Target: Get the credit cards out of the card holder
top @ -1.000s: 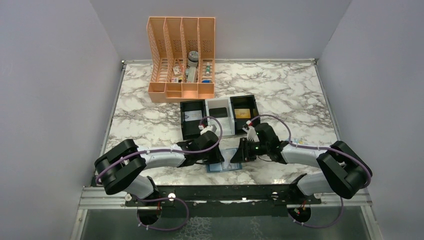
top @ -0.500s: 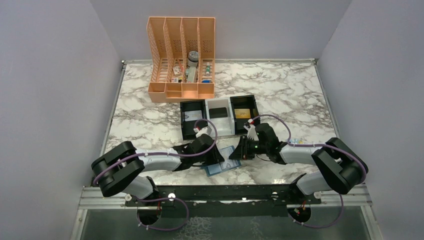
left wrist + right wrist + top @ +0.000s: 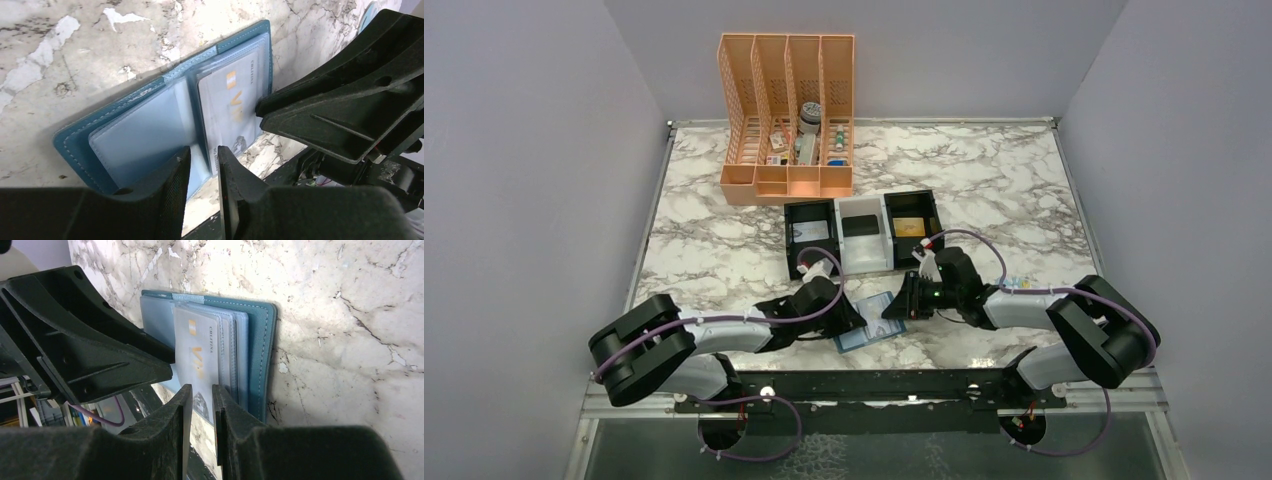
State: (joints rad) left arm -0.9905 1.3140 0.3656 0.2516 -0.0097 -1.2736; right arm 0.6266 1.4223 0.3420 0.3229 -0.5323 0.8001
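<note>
rack (image 3: 789, 115): at the back of the table (image 3: 984, 170), left of centre
tray (image 3: 864, 240): just in front of the rack
card holder (image 3: 869, 325): open flat near the front edge, in front of the tray
card (image 3: 230, 107): in the holder's panel on the right gripper's side
left gripper (image 3: 856, 318): at the holder's left side
right gripper (image 3: 894, 310): at its right side, touching the card

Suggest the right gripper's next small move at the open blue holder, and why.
Probably close the right gripper on the white plastic credit card and draw it out. The card's end juts from a clear sleeve of the light-blue bifold card holder, lined up with the gap between the jaws; the left gripper sits at the other panel.
</note>
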